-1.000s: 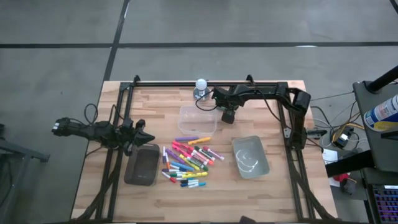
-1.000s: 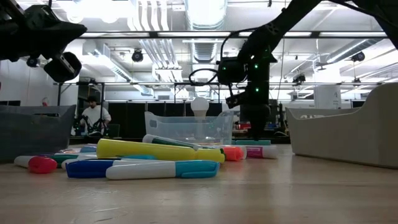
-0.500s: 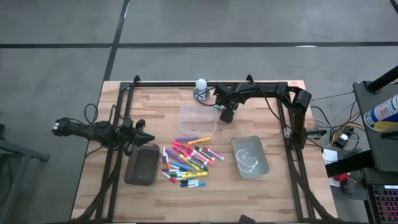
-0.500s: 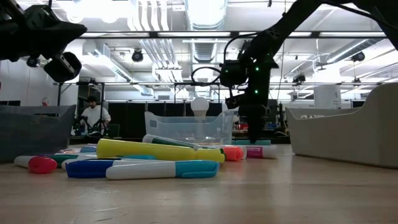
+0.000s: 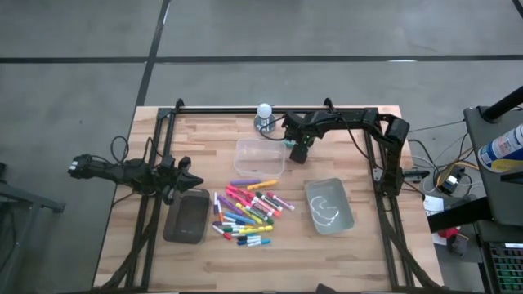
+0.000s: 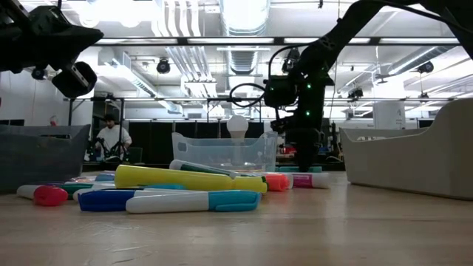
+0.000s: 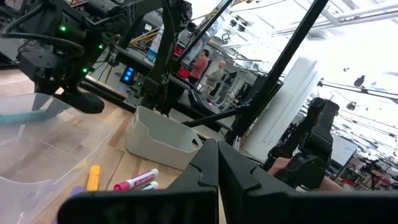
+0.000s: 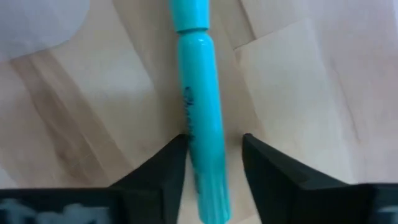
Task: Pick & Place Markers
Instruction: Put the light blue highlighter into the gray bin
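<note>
A teal marker [image 8: 200, 118] lies flat on the wood just right of the clear tub [image 5: 260, 157]; it also shows in the low view [image 6: 310, 169]. My right gripper [image 8: 212, 163] points down over it, open, one finger on each side of its barrel. The other markers [image 5: 245, 208] lie in a loose pile at mid-table. My left gripper [image 7: 217, 152] is shut and holds nothing, level at the table's left edge above the dark tray [image 5: 186, 216]. My right gripper comes at the teal marker from above with its fingers across the barrel [image 8: 194, 146], below the cap. One finger [image 8: 171, 163] stands right against the barrel's side, and I cannot tell whether it touches. The other finger [image 8: 261, 158] stands apart. The marker lies on the table.
A grey-green tub [image 5: 328, 204] stands right of the pile. A white-topped round object [image 5: 264, 114] sits at the far edge behind the clear tub. The dark frame rails [image 5: 376, 155] run along both sides. People stand in the room beyond the table.
My right gripper has tipped to point more steeply down and has sunk slightly over the teal marker beside the clear tub. The marker has stayed where it lay.
</note>
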Robot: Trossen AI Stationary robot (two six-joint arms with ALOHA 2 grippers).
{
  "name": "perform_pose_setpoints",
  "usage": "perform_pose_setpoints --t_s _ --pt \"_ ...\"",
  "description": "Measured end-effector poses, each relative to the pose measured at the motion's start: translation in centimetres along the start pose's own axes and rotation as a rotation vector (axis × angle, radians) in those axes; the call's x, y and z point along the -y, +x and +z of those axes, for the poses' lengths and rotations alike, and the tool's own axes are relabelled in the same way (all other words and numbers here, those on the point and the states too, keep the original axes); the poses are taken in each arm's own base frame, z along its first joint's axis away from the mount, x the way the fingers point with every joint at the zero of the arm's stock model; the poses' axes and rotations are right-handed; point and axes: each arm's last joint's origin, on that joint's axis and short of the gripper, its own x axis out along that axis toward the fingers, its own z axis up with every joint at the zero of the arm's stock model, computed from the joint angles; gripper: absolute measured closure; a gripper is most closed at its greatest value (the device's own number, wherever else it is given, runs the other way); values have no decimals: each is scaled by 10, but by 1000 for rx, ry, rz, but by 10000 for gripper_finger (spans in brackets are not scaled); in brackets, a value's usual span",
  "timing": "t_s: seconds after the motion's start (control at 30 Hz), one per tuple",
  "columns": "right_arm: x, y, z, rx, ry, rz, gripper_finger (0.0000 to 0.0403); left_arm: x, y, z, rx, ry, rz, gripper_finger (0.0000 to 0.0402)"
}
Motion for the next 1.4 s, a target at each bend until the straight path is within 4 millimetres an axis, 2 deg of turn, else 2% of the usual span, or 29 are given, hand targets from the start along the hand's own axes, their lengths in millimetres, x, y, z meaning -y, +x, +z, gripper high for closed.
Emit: perform_pose_setpoints --t_s 0.2,0.4,0.57,0.77,1.03,1.23,1.4 --pt "0 0 0 -1 -5 7 352 0 0 0 0 0 0 402" --pt "0 0 0 -2 -5 4 353 0 0 0 0 0 0 402" --pt "2 -10 2 -34 13 -3 353 0 0 0 0 0 0 402" --pt "4 -43 4 -26 64 -8 353 0 0 0 -1 0 0 402" --pt "1 -89 -12 -77 170 -1 353 0 0 0 -1 -2 -1 402" --pt "-15 -122 -32 -95 210 9 348 0 0 0 -1 -3 0 402" --pt "-38 -151 -47 -46 209 51 346 0 0 0 -1 -3 0 402"
